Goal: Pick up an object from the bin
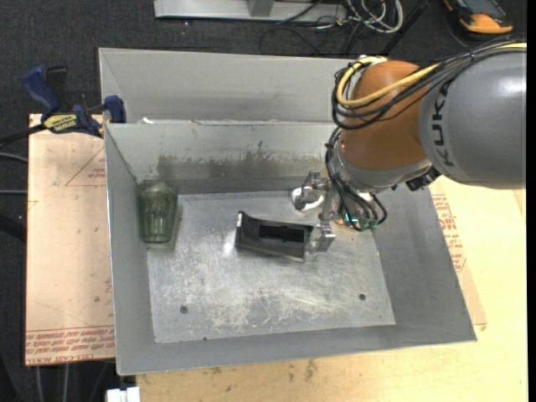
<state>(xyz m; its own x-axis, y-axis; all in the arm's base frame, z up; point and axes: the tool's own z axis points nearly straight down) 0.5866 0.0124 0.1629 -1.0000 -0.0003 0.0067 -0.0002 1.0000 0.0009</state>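
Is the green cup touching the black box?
No, the green cup stands at the far left, well apart from the black box in the middle.

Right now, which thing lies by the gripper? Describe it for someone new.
Start at the grey metal bin; mid-floor, just left of the gripper, lies a black oblong object. Another thing, a green translucent cup, stands upright at the far left; this one is black, low and long.
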